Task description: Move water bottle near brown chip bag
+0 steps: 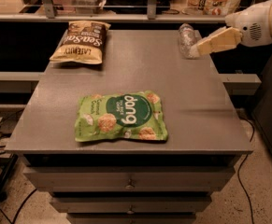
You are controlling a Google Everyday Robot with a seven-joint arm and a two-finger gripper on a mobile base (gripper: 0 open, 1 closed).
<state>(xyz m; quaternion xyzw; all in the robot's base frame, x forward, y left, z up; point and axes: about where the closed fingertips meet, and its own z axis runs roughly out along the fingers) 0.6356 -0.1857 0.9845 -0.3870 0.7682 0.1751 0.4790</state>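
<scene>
From the one camera view I'm looking down on a flat grey metal table top [191, 106]. The small clear, crinkled plastic water bottle [186, 37] is at the far right corner and appears to lie on its side, its length running front to back. That makes it a low target that I judge could roll if nudged.

My tan two-finger gripper [202, 46] reaches in from the right on the white arm [261, 15]. Its tip is in line with the bottle's near end and overlaps it in this view. I cannot tell whether it is released, clenched or already grasping the bottle, nor whether it truly touches it.

The dark brown and tan-yellow crinkly chip bag with white "Sea Salt" lettering [79, 42] lies flat at the far left corner, well apart from the bottle, with bare table between them. A green "dang" snack bag [121, 116] lies flat near the front, out of that path.

I judge the task barely begun: the bottle has yet to cross to the left.
</scene>
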